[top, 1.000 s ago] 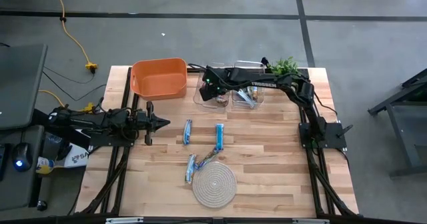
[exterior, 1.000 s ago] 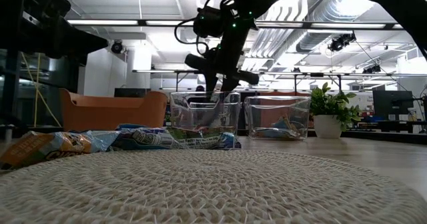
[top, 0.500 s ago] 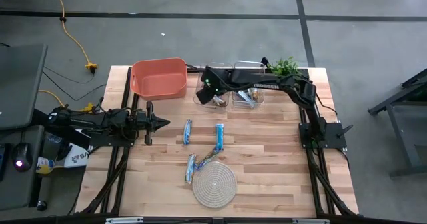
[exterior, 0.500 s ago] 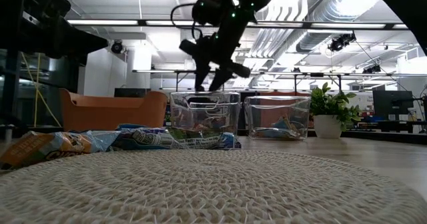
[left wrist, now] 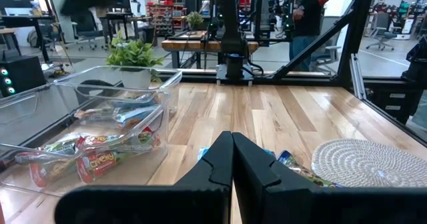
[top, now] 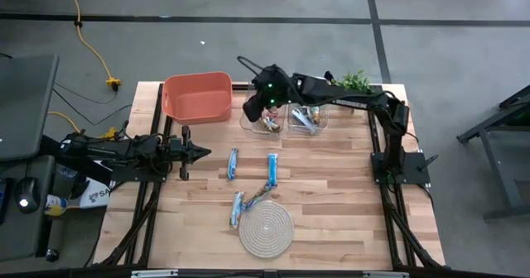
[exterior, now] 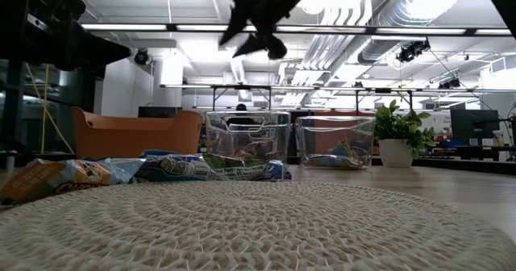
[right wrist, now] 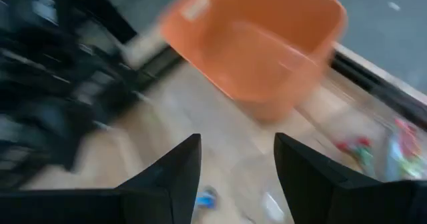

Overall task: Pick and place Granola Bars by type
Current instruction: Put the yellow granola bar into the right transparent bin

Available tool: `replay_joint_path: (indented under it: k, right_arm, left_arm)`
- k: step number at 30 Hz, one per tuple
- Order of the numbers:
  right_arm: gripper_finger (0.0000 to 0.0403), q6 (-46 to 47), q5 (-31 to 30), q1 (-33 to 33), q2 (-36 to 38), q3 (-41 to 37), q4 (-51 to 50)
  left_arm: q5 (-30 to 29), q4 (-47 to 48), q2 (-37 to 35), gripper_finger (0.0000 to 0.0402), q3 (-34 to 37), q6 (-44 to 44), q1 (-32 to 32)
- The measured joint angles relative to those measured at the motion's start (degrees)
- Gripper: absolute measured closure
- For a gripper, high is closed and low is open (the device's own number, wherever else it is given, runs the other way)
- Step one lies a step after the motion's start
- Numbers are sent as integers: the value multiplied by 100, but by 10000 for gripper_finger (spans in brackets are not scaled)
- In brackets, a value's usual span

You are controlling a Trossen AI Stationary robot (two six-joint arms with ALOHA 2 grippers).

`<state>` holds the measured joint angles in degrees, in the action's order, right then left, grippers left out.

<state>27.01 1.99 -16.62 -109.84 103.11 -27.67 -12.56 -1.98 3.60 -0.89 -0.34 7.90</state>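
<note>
two clear bins (top: 286, 119) sit at the far edge of the counter (top: 331, 187), and the right gripper (top: 252, 108) has just come up out of the left one. a second ago its fingers were down inside that bin; half a second ago they were at the rim; now it hangs well above, near the top of the low view (exterior: 254, 17), swinging back toward the orange tub (top: 199, 96). its fingers are spread and empty in the right wrist view (right wrist: 233, 164), with nothing between them. red-wrapped bars (left wrist: 93, 161) lie in the nearer clear bin in the left wrist view, so i take it that a bar has just been dropped there and this trip is finished.

the left gripper (top: 199, 152) waits at the left edge of the counter, fingers pressed together on nothing (left wrist: 232, 164). it has not moved across these frames.

still loose on the counter are four or so blue bars: one (top: 233, 163) near the left gripper, one (top: 272, 167) just to its right, and a couple (top: 242, 205) touching the edge of the rope mat (top: 266, 230). none has shifted in the last second.

so the sorting is partly done. my guess is the right arm goes for one of the blue bars next, and the pair against the mat may be awkward to separate.
</note>
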Motion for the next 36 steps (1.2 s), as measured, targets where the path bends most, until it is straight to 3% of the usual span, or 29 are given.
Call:
replay_joint_path:
  k: [5,11,15,21,30,36]
  right_arm:
    - [229,323,421,263,201,4,564]
    - [229,618,1551,802,209,4,1389]
    - [230,651,1622,1238,209,4,1625]
    - [229,729,690,1919,185,2,1633]
    - [230,811,-2203,3075,181,2,1596]
    - [230,1684,-3235,3673,92,4,1429]
  left_arm:
    - [2,0,1,401,-1,-1,0]
    - [0,0,1,401,-1,0,0]
    - [0,0,1,401,-2,0,0]
    - [2,0,0,401,0,0,0]
    - [2,0,2,401,0,0,0]
    - [2,2,0,401,-1,-1,0]
